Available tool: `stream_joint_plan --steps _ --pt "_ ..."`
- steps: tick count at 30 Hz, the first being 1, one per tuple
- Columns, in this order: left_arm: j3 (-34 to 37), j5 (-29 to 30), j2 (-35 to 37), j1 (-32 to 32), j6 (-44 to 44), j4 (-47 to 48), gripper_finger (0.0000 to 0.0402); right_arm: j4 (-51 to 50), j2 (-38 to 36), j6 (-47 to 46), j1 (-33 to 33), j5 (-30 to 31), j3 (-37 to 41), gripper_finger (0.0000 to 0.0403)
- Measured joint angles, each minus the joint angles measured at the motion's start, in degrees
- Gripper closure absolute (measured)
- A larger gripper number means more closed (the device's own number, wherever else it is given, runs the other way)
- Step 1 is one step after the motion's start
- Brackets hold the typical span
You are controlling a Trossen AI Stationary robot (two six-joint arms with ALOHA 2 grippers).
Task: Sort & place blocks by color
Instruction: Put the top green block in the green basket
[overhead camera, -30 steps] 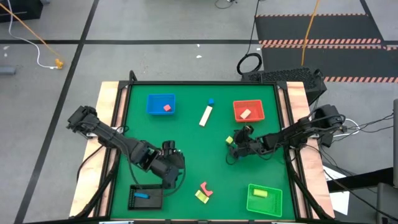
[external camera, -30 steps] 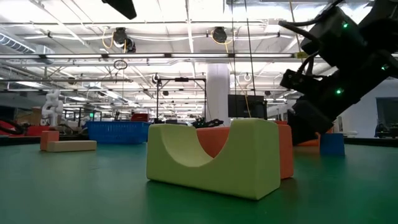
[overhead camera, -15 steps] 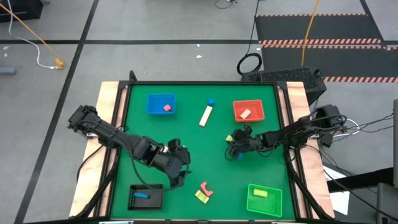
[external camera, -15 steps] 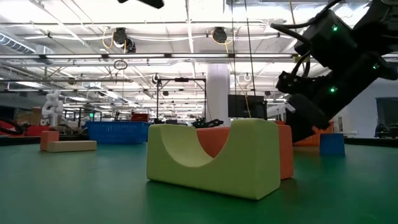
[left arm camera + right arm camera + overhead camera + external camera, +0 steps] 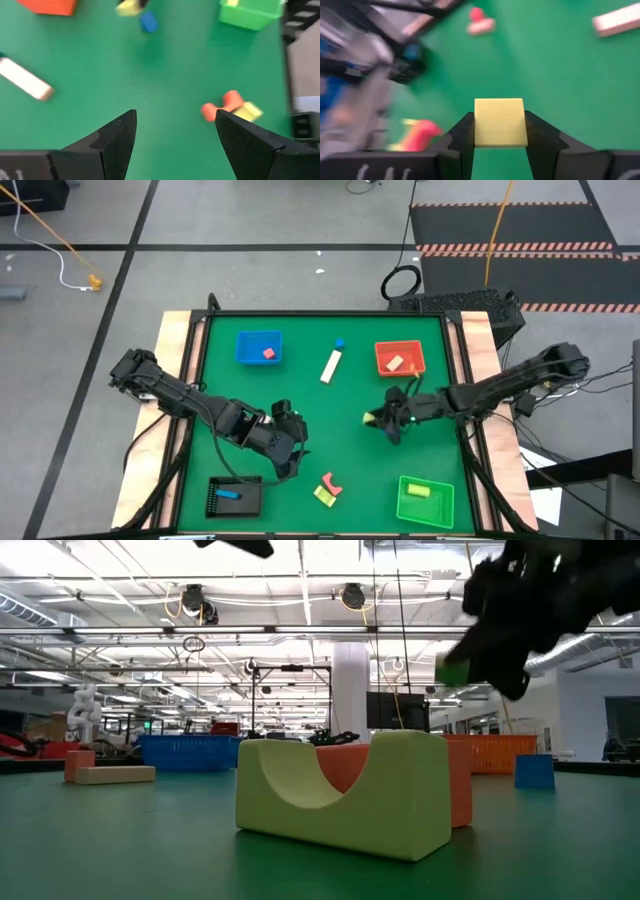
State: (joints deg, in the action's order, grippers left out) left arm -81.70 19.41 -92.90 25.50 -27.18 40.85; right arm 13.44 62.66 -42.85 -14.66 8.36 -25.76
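1. Right gripper point(image 5: 499, 145) clamped on yellow block point(image 5: 500, 122), lifted above green table point(image 5: 300, 395) below red tray point(image 5: 400, 358).
2. Left gripper point(image 5: 172, 135) spread open, empty, near pink arch point(image 5: 329, 482) and yellow arch point(image 5: 323, 496).

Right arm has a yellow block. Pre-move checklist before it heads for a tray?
1. Grip: right gripper shut on the yellow block, block square between the fingers: ok.
2. Lift: block off the table in the low view: ok.
3. Target: green tray already holds a yellow piece, room left: ok.
4. Blue block on the mat near the pick spot, clear of the held block: ok.
5. Left gripper open, empty, near the pink and yellow arches; clearance from the path to the tray: cannot tell.
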Motion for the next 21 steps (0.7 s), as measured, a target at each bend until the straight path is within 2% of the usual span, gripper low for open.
stream_joint_plan --steps 4,10,17,21 --pt "2.8 4.57 0.0 -1.47 0.04 -0.01 0.0128 -0.01 -5.6 -8.5 -4.35 -5.49 0.0 0.0287" --pt "8.93 5.17 -0.03 -5.48 -3.5 -0.89 0.0128 -0.18 -6.97 -24.1 -15.91 -11.32 -0.02 0.0287" --pt "14.51 5.24 -0.04 -10.62 -7.48 -2.83 0.0128 0.02 -4.67 -42.56 -29.23 -11.65 -0.02 0.0287" --pt "15.84 5.24 -0.04 -12.32 -7.71 -4.99 0.0128 -2.8 -3.43 -51.81 -34.2 -11.67 -0.1 0.0286"
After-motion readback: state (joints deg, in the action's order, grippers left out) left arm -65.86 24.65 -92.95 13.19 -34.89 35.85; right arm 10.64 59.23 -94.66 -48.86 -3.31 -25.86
